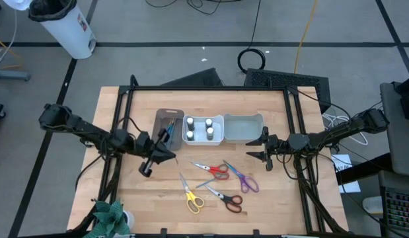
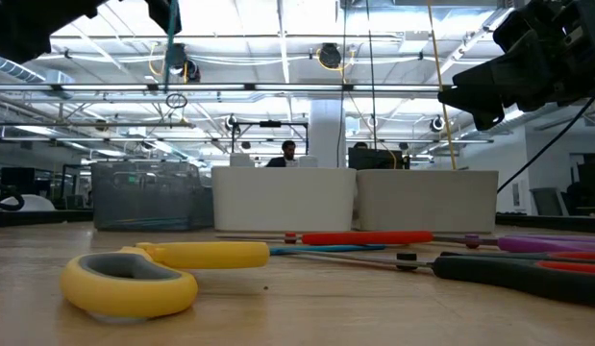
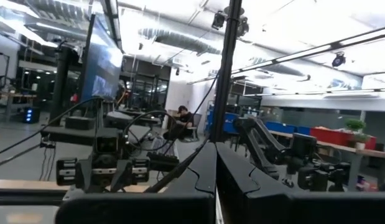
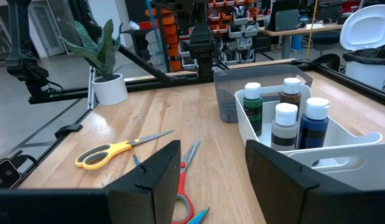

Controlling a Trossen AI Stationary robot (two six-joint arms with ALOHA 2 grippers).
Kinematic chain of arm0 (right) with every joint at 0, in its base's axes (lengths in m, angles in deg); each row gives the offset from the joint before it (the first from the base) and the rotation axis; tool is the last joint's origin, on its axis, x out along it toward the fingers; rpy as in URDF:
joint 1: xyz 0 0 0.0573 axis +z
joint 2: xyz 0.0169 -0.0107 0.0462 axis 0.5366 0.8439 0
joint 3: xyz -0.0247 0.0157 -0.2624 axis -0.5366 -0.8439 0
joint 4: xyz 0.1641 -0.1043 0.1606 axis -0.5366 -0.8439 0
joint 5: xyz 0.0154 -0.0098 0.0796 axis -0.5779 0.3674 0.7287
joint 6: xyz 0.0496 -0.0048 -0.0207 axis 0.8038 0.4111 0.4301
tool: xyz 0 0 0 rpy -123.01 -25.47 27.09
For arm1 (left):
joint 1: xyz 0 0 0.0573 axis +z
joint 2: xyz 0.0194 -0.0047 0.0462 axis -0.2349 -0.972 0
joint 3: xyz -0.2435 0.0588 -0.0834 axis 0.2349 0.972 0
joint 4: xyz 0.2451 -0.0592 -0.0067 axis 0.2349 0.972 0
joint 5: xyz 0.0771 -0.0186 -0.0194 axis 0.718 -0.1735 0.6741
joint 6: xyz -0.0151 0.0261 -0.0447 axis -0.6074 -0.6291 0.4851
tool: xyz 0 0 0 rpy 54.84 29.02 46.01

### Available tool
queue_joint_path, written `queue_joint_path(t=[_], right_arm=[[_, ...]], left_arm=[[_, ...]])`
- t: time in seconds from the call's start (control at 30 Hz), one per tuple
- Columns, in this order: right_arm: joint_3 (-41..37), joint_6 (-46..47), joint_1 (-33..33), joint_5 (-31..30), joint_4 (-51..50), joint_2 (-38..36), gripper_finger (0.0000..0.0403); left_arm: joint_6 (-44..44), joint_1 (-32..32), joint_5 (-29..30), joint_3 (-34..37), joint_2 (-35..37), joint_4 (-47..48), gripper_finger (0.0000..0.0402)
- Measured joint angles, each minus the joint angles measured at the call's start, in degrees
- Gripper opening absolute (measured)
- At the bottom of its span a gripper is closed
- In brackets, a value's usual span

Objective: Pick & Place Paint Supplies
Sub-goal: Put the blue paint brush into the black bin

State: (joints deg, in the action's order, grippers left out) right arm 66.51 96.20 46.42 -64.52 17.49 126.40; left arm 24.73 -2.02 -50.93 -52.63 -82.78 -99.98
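Observation:
My left gripper (image 1: 164,144) (image 3: 214,149) is shut on a thin teal brush (image 2: 169,34) (image 4: 156,28), in the air at the near end of the brown bin (image 1: 170,119). Four white-capped bottles (image 1: 203,129) (image 4: 285,118) stand in the white bin (image 1: 221,135). Red (image 1: 214,169), purple (image 1: 245,180), yellow (image 1: 191,199) and black-handled scissors (image 1: 227,200) lie flat on the table, with another thin brush (image 1: 205,183) among them. My right gripper (image 1: 263,149) (image 4: 211,180) is open and empty, beside the grey bin (image 1: 244,127). My left gripper pinches the brush's shaft (image 3: 212,140) between its two shut fingers. The fingers come from the table's left, tipped a little upward, and lie across the brush. The brush stands nearly upright, lifted clear of table and bin. Which end is held, I cannot tell.
A black frame (image 1: 204,88) runs round the table. A potted plant (image 1: 111,218) (image 4: 108,74) stands at the near left corner. A white waste bin (image 1: 65,26) stands on the floor beyond the far left corner. People sit in the room behind (image 2: 288,152).

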Motion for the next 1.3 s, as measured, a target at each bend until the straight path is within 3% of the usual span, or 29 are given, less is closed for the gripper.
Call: queue_joint_path(t=[0.27, 0.37, 0.57, 0.83, 1.3], right_arm=[[0.0, 0.0, 0.0, 0.0, 0.0, 0.0, 0.0171], [0.0, 0.0, 0.0, 0.0, 0.0, 0.0, 0.0171], [0.0, 0.0, 0.0, 0.0, 0.0, 0.0, 0.0171], [0.0, 0.0, 0.0, 0.0, 0.0, 0.0, 0.0171], [0.0, 0.0, 0.0, 0.0, 0.0, 0.0, 0.0171]], left_arm=[[-0.8, -0.6, 5.5, 0.0, 0.0, 0.5, 0.0001], [-1.5, -0.6, 12.3, 0.0, 0.0, 1.1, 0.0001], [-3.6, 1.3, 31.8, 0.0, 0.0, 3.3, 0.0000], [-4.3, 7.3, 43.0, 0.0, 0.0, 5.1, 0.0000], [13.8, 10.7, 54.8, 0.0, 0.0, 32.5, 0.0000]])
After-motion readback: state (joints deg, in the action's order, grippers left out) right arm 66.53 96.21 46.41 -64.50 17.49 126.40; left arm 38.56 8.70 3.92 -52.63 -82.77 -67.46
